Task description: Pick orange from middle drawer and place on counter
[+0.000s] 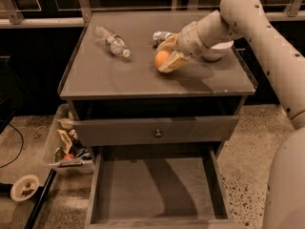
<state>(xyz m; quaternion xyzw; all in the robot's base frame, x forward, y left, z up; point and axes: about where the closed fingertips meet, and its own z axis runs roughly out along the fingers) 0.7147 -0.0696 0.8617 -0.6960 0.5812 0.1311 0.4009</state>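
The orange (161,59) sits low on the counter (119,75), right of its middle, between the two tan fingers of my gripper (165,57). The gripper reaches in from the right and is opening around the orange, one finger (167,43) behind it and one in front. The middle drawer (152,187) is pulled open below, and its grey floor is bare.
A plastic water bottle (111,41) lies at the counter's back left. A crumpled silver packet (161,35) and a white bowl (217,50) sit behind the gripper. The top drawer front with a knob (157,133) is closed. A cluttered bin (64,142) stands on the floor at left.
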